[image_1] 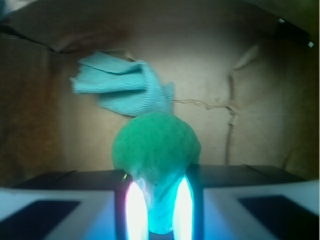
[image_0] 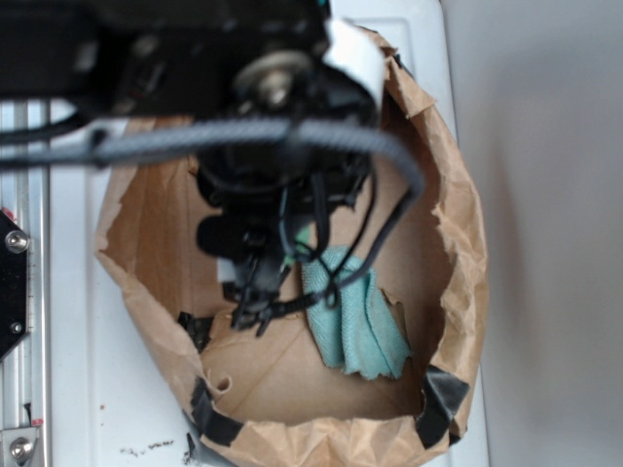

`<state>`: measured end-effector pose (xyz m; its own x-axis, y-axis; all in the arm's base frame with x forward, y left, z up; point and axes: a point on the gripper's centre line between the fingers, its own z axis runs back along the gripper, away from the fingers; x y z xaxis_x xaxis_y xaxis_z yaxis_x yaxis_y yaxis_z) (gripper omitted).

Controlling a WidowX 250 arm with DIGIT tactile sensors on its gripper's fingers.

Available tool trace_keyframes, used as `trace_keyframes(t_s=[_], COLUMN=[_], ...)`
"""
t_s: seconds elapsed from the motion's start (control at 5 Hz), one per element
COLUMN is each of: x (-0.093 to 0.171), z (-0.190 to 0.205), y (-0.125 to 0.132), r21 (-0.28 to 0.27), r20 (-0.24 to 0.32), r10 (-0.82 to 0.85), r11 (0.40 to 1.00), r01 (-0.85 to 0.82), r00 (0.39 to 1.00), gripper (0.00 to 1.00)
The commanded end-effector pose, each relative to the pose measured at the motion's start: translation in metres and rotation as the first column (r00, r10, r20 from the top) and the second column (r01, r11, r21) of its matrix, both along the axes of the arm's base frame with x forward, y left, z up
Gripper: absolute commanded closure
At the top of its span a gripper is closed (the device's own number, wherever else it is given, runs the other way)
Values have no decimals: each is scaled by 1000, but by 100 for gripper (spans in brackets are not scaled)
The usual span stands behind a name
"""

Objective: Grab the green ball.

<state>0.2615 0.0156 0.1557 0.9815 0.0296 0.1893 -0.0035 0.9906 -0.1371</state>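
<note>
In the wrist view the green ball (image_1: 155,147) sits squeezed between my two fingers, its lower part pinched narrow between the pads. My gripper (image_1: 156,207) is shut on it. The light teal cloth (image_1: 122,90) lies on the brown paper behind the ball. In the exterior view my gripper (image_0: 261,277) hangs inside the paper bag, mostly hidden by the arm and cables; only a sliver of green (image_0: 305,239) shows beside it. The teal cloth (image_0: 355,316) lies just right of the gripper.
A torn brown paper bag (image_0: 467,253) forms a wall around the work area, taped at the corners with black tape (image_0: 443,399). A metal rail (image_0: 19,292) runs along the left. Black cables (image_0: 321,195) hang beneath the arm.
</note>
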Motion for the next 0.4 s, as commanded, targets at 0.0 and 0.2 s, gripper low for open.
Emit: trace_keyframes(t_s=[0.0, 0.2], x=[-1, -1], z=[17, 10], y=[-16, -15], r21=[10, 66], r20=[93, 106], r10=[15, 25], r11=[1000, 997], r01=[-16, -32], r00=[996, 994], gripper=[100, 87])
